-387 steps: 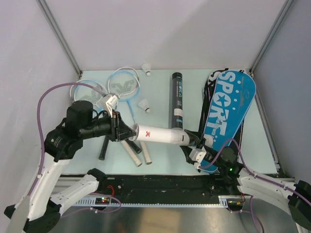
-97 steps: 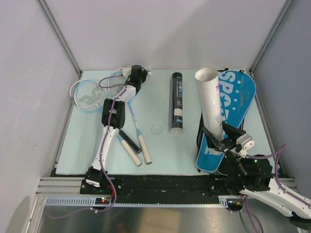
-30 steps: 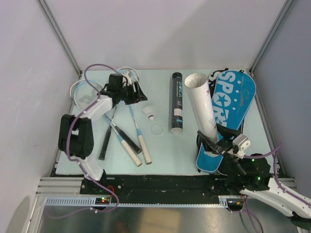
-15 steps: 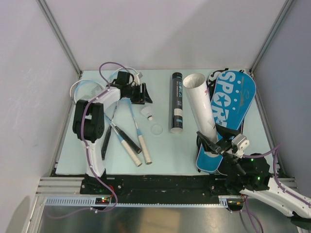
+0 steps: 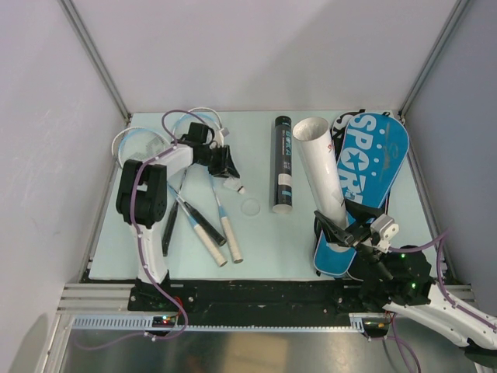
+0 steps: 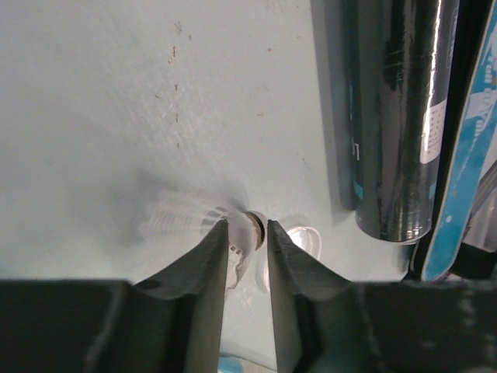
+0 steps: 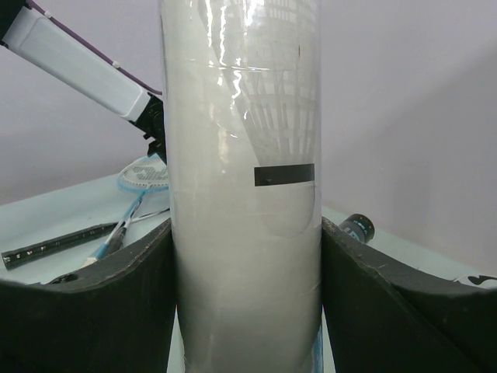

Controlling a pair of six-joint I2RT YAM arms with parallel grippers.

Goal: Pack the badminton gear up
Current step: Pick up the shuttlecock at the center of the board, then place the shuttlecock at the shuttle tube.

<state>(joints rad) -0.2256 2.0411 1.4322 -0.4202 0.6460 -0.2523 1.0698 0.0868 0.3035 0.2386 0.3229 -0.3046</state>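
Observation:
My left gripper (image 5: 227,171) is low over the mat, its jaws nearly shut around a small white shuttlecock (image 5: 234,187). In the left wrist view the cork (image 6: 250,231) sits between the fingertips of that gripper (image 6: 247,225) and the feathers stick out to the left. My right gripper (image 5: 351,233) is shut on a white tube (image 5: 322,167) and holds it upright, tilted back, open end up. It fills the right wrist view (image 7: 245,194). The long black tube (image 5: 283,163) lies on the mat. Four rackets (image 5: 203,225) lie at the left.
A blue "SPORT" racket bag (image 5: 371,167) lies at the right, under the white tube. A round clear lid (image 5: 250,207) lies on the mat between the rackets and the black tube. The racket heads (image 5: 138,148) lie by the left wall.
My left gripper has swung right and down onto the shuttlecock and has its jaws around it. The right arm has risen and the white tube has gone from level between both grippers to upright in the right one.

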